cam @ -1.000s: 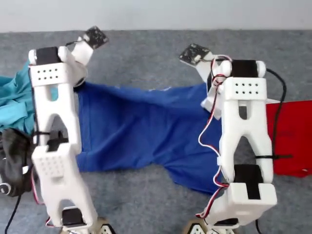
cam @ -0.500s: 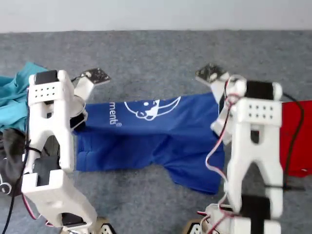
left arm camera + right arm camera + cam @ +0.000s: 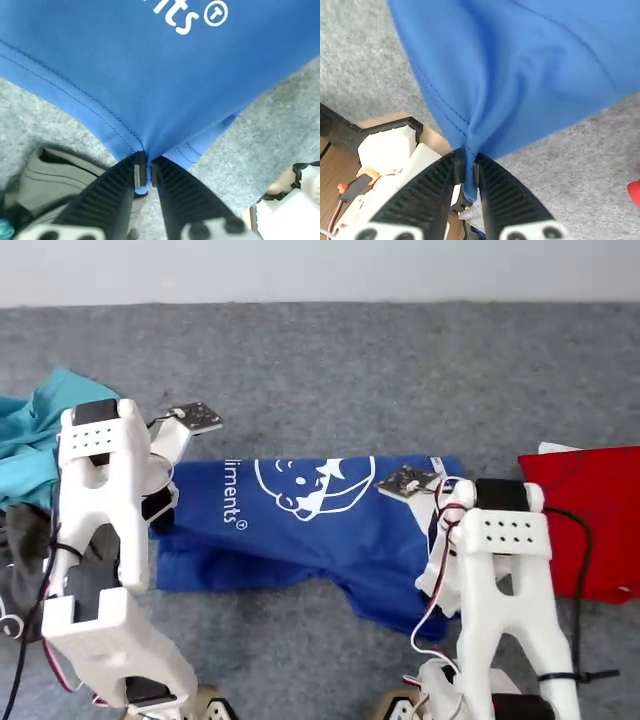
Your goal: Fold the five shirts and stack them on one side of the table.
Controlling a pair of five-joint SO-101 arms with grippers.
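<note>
The left end effector (image 3: 144,172) is clenched on a pinch of hem of the royal-blue cotton T-shirt with white lettering and a cartoon print (image 3: 300,530). The cloth fans away from its ribbed black fingers, and a stitched seam runs straight into the pinch. The right end effector (image 3: 468,170) is clamped just as tightly on a gathered fold at the opposite edge of the same shirt, with fabric bunching just past its fingertips.

Between the two end effectors the blue shirt lies spread across the grey felt-like worktop (image 3: 350,360). Its far portion is turned over so the white print faces up. One sleeve pokes out toward the arms' bases, nearer the right end effector.

On the outer side of the left end effector a crumpled teal shirt (image 3: 30,440) sits on the worktop. A dark, drab grey garment (image 3: 20,570) is heaped close beside that arm, nearer its base.

On the outer side of the right end effector a bright red shirt (image 3: 590,520) lies flat. It is near the blue shirt's edge, but the two do not touch.
</note>
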